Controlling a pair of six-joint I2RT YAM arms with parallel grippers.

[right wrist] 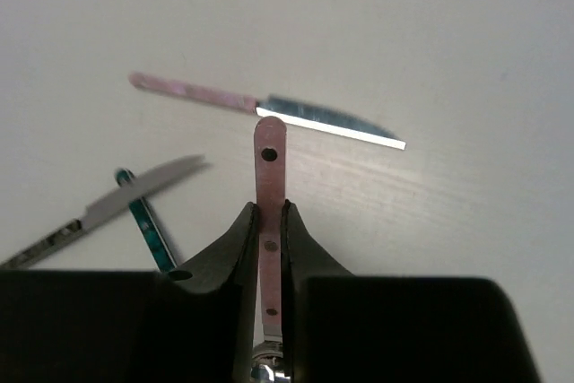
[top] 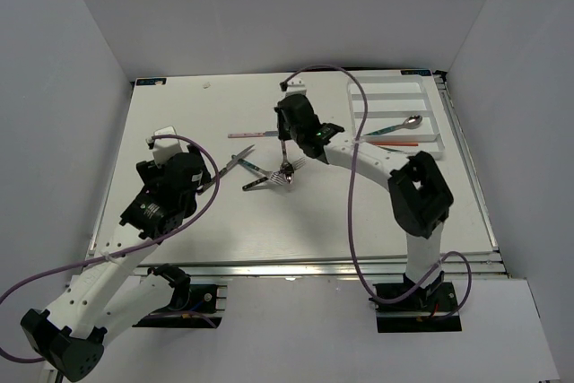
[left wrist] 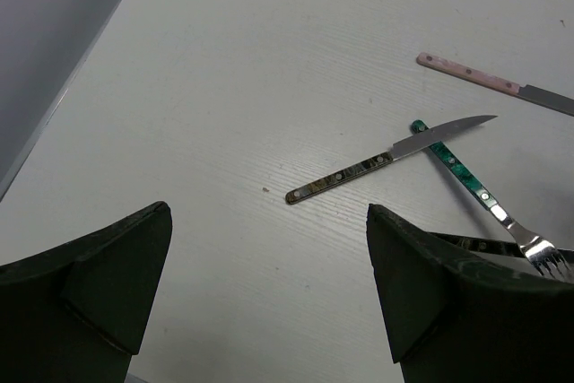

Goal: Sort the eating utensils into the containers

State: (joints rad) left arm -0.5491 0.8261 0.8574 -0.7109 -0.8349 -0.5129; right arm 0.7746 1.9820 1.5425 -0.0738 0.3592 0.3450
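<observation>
My right gripper is shut on the pink handle of a spoon, whose bowl hangs just over the table; the wrist view shows the handle clamped between the pads. A pink-handled knife lies behind it. A dark-handled knife crosses a green-handled fork. Another fork lies beside them. My left gripper is open and empty, just left of the dark-handled knife. The white tray at the back right holds a spoon and an orange stick.
White walls close in the table on the left, back and right. A purple cable loops from the right arm over the table. The right arm's elbow stands in front of the tray.
</observation>
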